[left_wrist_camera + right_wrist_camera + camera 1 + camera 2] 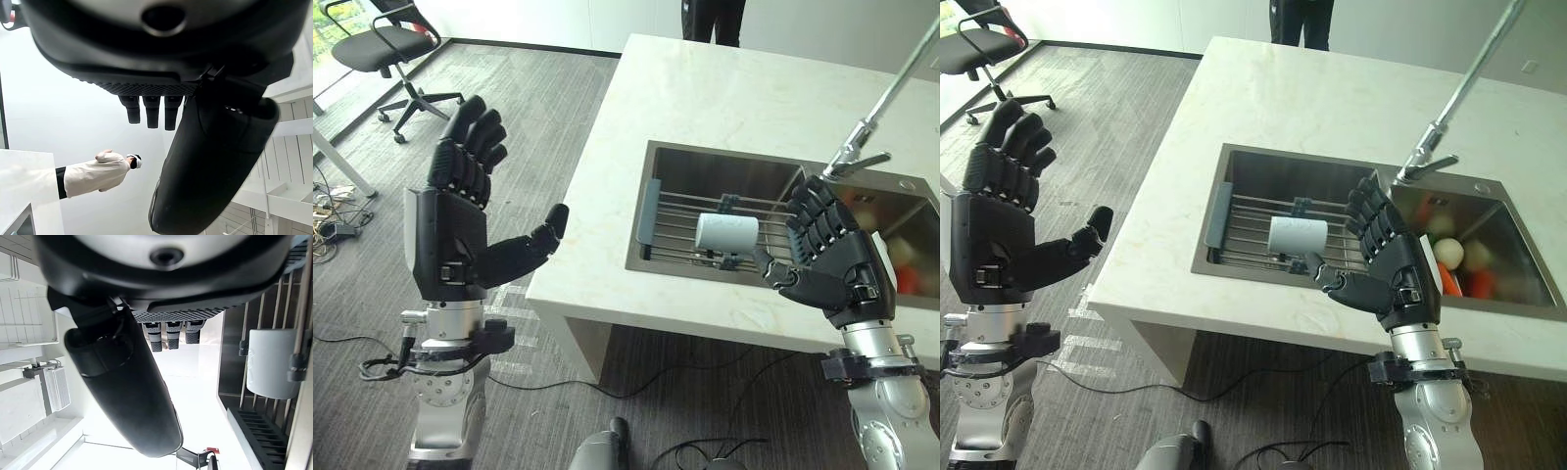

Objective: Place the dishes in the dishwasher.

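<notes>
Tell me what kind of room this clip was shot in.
Probably a kitchen mock-up inside an office: a white stone counter holds a steel sink with a tall faucet and a white cup on a wire rack, yet grey carpet and an office chair surround it.

A cup (725, 232) lay on a wire rack (705, 230) inside the sink (685, 162); the faucet (876, 113) stood behind the sink's right part.

R hand (146, 308) fills frame top, fingers straight, thumb out; white cup (271, 363) on rack (283, 308) at right.
</notes>
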